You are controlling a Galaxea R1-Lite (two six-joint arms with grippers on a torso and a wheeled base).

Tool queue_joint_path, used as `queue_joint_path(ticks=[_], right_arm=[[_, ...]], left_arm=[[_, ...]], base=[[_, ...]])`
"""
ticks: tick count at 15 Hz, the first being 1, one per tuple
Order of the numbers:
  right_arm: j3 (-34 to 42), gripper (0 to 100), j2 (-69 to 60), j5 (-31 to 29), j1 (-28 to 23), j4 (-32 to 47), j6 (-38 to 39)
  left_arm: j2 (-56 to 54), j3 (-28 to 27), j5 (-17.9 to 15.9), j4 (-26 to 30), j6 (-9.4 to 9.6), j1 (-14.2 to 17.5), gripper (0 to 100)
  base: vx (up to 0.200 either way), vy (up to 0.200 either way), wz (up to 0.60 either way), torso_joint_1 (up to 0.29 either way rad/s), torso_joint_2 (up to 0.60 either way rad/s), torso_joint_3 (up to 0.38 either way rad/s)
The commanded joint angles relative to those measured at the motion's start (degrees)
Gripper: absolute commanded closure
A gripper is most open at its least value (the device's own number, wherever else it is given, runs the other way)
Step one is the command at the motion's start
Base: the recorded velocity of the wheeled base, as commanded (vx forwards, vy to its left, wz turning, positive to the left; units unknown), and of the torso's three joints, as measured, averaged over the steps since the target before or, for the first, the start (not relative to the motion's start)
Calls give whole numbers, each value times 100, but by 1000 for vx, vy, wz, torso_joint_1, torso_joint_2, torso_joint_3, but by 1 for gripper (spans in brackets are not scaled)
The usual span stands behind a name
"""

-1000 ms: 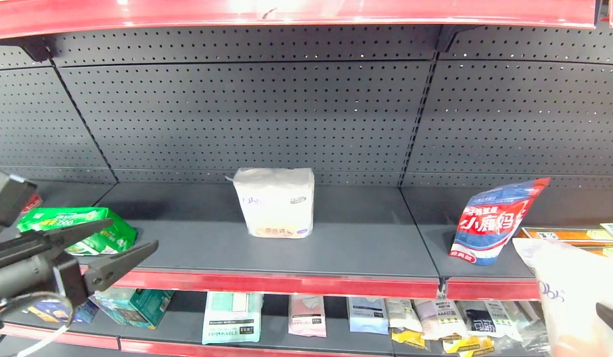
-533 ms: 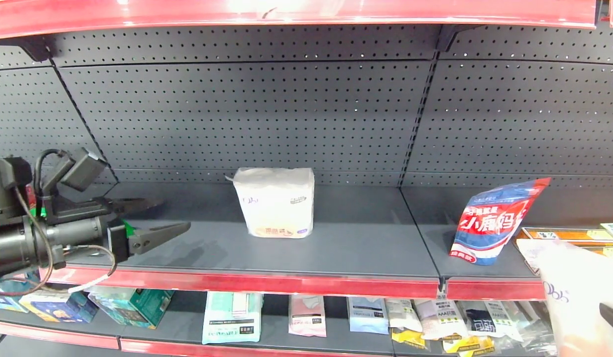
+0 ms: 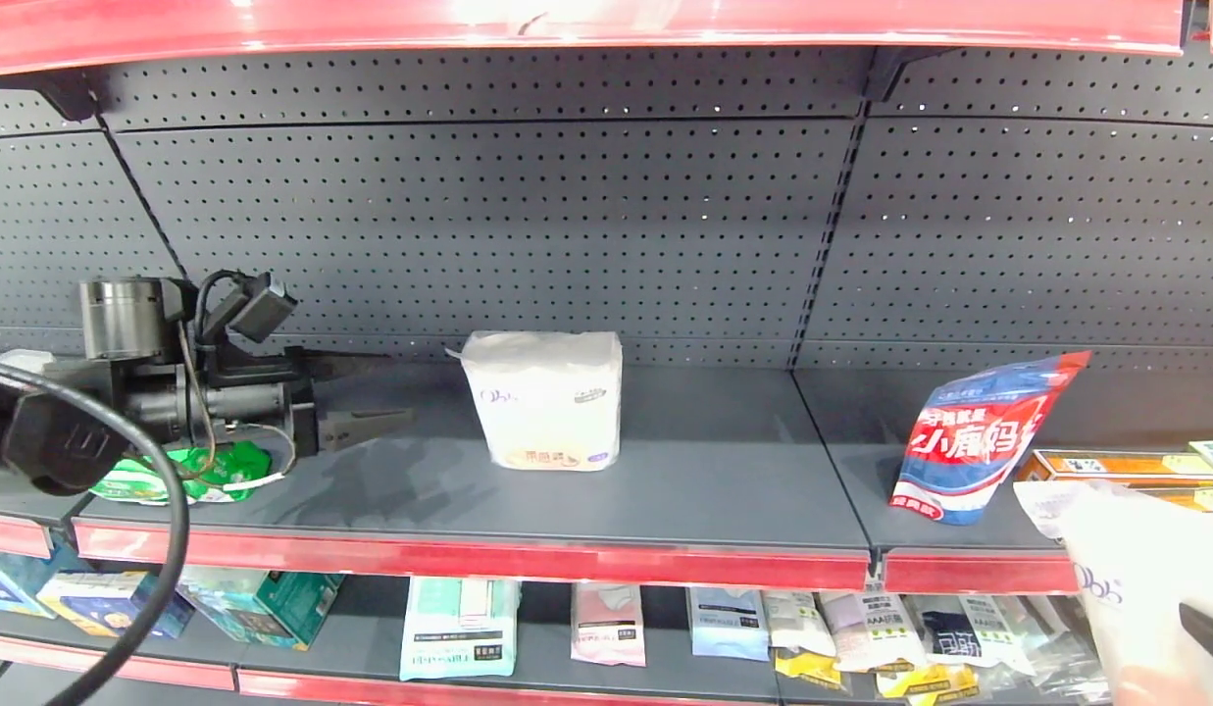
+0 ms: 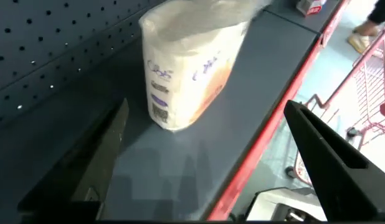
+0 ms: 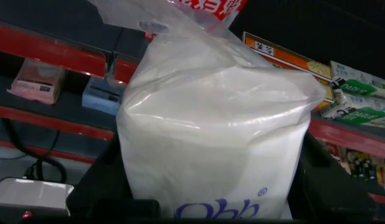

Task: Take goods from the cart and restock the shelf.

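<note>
A white tissue pack (image 3: 545,397) stands upright in the middle of the grey shelf (image 3: 714,490). My left gripper (image 3: 398,389) hovers over the shelf just left of it, open, with its tips pointing at the pack. In the left wrist view the same pack (image 4: 189,59) sits just beyond the spread fingers (image 4: 329,162), with nothing between them. At the lower right, my right gripper (image 5: 211,193) is shut on a second white tissue pack (image 3: 1136,588), which hangs in front of the shelf's red edge. That pack (image 5: 211,124) hides most of the right gripper.
A blue and red pouch (image 3: 979,441) leans on the right shelf bay, with orange boxes (image 3: 1116,463) beside it. A green pack (image 3: 175,471) lies under my left arm. Small goods (image 3: 459,628) line the lower shelf. A red cart (image 4: 367,74) stands behind.
My left arm has come down a little and moved right over the shelf, closer to the standing tissue pack, fingers still open. The right gripper and its pack have barely moved.
</note>
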Motion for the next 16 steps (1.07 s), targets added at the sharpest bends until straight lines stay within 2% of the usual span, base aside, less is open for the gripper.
queue_joint_path(ticks=[1,3,5,8,13,16], right_arm=[[-10,100,68,-6,3,2,-25],[-10,100,112,-77,3,2,-34],[43,100,112,-138,3,2,-34],[17,100,112,-182,3,2,-139],[52,100,103,-217,3,2,-236],[52,100,121,-217,3,2,-280]], left_arm=[[623,-361,-37,-27,39,-62,0],[992,-774,-151,-89,241,-185,0],[1071,-941,-397,-62,206,-369,0],[1379,-1310,-599,-98,224,-448,0],[1669,-1679,-617,-106,259,-457,0],[1792,-1837,-661,-115,294,-580,0]], base=[[0,0,0,0,0,0],[0,0,0,0,0,0],[0,0,0,0,0,0],[0,0,0,0,0,0],[0,0,0,0,0,0],[0,0,0,0,0,0]])
